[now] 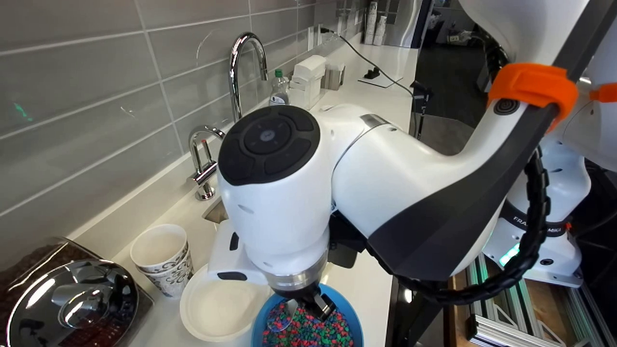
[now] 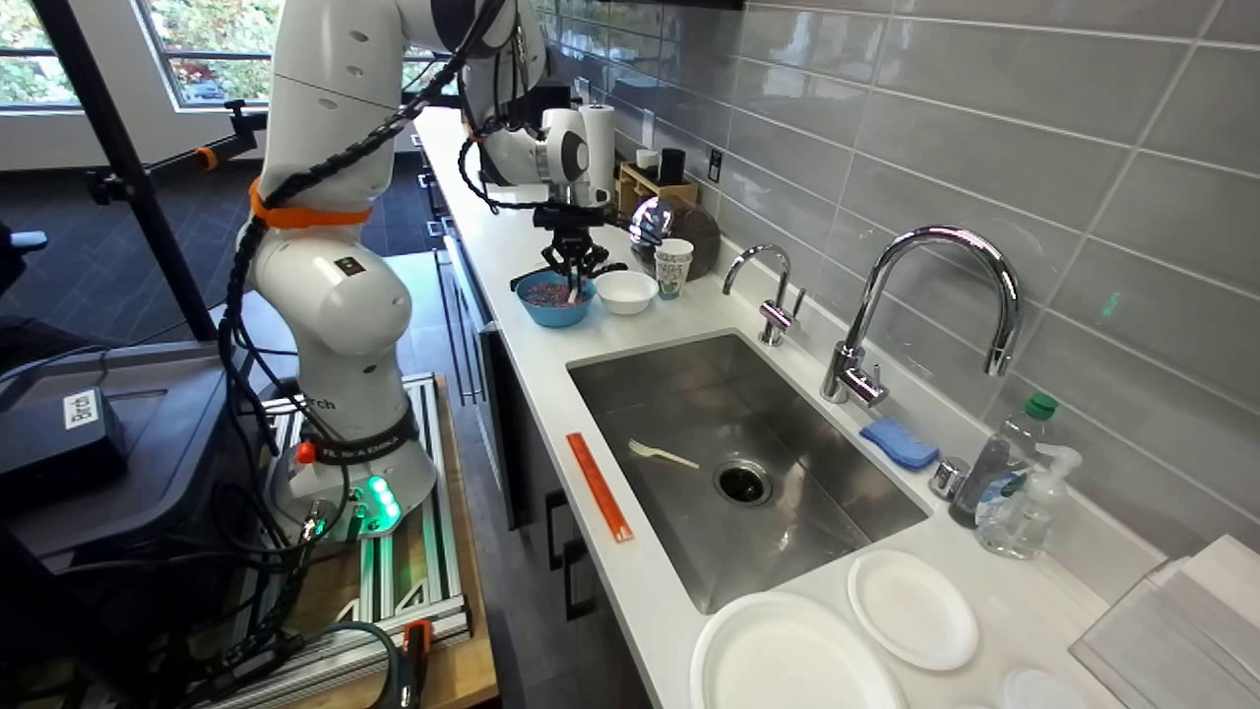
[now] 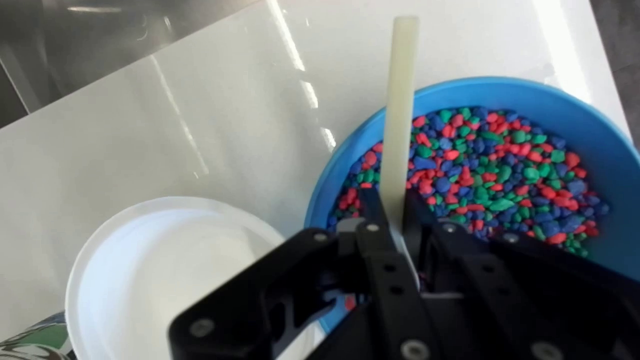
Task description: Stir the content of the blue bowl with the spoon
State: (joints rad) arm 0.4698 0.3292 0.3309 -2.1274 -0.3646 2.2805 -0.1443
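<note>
At the right of the wrist view, a round, bright blue bowl (image 3: 525, 95) is sitting on a glossy white countertop (image 3: 100, 150), and small red, green and blue pebbles (image 3: 500, 175) are covering its bottom. A black two-fingered gripper (image 3: 392, 200) is reaching in from the lower edge of that frame and is clamping a slim, pale cream spoon (image 3: 400, 110) between its fingertips. The handle is pointing to the top of the frame, crossing in front of the bowl's left rim. In an exterior view, the rounded, glossy spoon head (image 1: 283, 319) is showing against the pebbles at bottom centre; how deep it is dipping, I cannot tell.

A plain white round bowl (image 3: 180, 280) is standing just beside the blue one, at the lower left of the wrist view. In an exterior view, stacked white paper cups with dark scrollwork (image 1: 173, 274) are standing at lower left. In an exterior view, a stainless-steel sink (image 2: 689, 532) is taking up the centre, with a pale yellow utensil (image 2: 664, 453) lying in it; a flat orange-red strip (image 2: 598, 487) is lying along its left edge.
</note>
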